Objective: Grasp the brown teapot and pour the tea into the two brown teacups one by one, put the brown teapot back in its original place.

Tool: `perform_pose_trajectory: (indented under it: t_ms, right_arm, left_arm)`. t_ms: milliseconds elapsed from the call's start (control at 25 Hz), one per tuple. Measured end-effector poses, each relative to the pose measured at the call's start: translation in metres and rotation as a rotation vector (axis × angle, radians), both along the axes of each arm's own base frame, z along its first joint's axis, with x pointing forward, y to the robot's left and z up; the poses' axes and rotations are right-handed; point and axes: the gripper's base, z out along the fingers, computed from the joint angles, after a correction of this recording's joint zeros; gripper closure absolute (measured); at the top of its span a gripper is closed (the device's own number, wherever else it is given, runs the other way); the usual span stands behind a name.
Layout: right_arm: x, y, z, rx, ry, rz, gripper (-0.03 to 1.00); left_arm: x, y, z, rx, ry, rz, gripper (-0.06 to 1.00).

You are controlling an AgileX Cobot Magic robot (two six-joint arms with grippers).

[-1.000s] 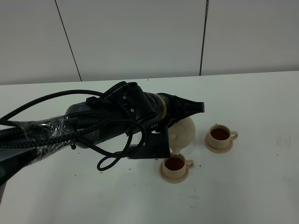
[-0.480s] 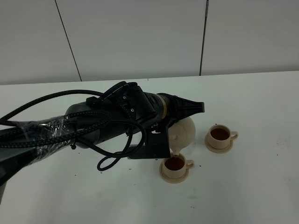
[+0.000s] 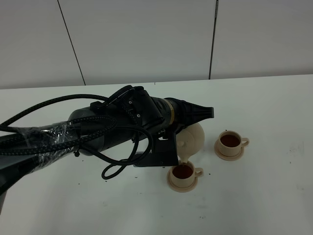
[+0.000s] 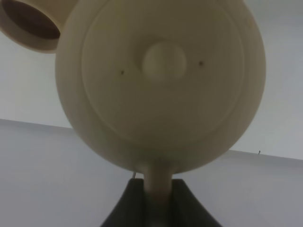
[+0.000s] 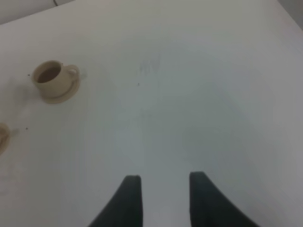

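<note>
My left gripper (image 4: 158, 201) is shut on the loop handle of the brown teapot (image 3: 192, 138), which hangs tipped with its spout down over the nearer brown teacup (image 3: 183, 175). In the left wrist view the teapot (image 4: 161, 85) fills the picture, lid and knob facing the camera, with the farther cup (image 4: 29, 23) beyond it. Dark tea (image 3: 182, 171) lies in the nearer cup. The farther teacup (image 3: 230, 142) also holds tea and stands on its saucer to the right. The right gripper (image 5: 163, 198) hovers open over bare table, with the farther teacup (image 5: 51, 77) ahead of it. The original place is hidden.
The black left arm (image 3: 98, 129) with its looped cables covers the table's left and middle. The white table (image 3: 264, 196) runs back to a panelled wall. A few dark specks lie near the cups. A saucer edge (image 5: 2, 137) shows at the border of the right wrist view.
</note>
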Motion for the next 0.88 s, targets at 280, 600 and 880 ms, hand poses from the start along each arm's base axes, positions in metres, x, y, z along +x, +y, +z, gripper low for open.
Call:
perform_pose_trajectory:
  t_ms: [280, 600, 880]
  right_arm:
    - [0.0000, 0.0000, 0.0000, 0.000, 0.000, 0.000, 0.73]
    - [0.0000, 0.0000, 0.0000, 0.000, 0.000, 0.000, 0.73]
    - [0.0000, 0.0000, 0.0000, 0.000, 0.000, 0.000, 0.73]
  left_arm:
    - [0.0000, 0.0001, 0.0000, 0.001, 0.000, 0.000, 0.78]
    - [0.0000, 0.0001, -0.0001, 0.001, 0.001, 0.001, 0.78]
    - [-0.0001, 0.0004, -0.0002, 0.003, 0.002, 0.002, 0.78]
